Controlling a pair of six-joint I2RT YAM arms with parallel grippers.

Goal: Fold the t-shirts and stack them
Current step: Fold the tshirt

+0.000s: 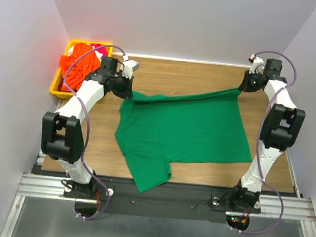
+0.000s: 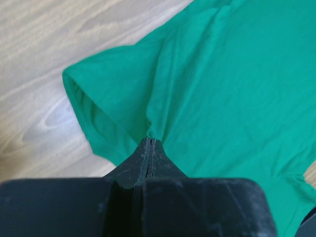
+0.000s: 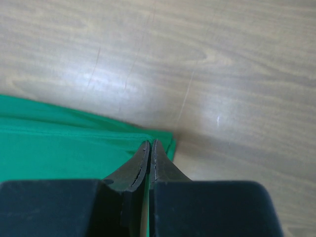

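Note:
A dark green t-shirt lies spread over the middle of the wooden table, one sleeve hanging toward the near edge. Its far edge is lifted off the wood between both arms. My left gripper is shut on the far left part of the green t-shirt, cloth puckering at the fingertips. My right gripper is shut on the far right corner of the green t-shirt. An orange t-shirt and a bit of red-pink cloth lie bunched in the bin.
A yellow-orange plastic bin stands at the table's far left corner against the wall. White walls close in the left, back and right sides. Bare wooden table shows behind the shirt.

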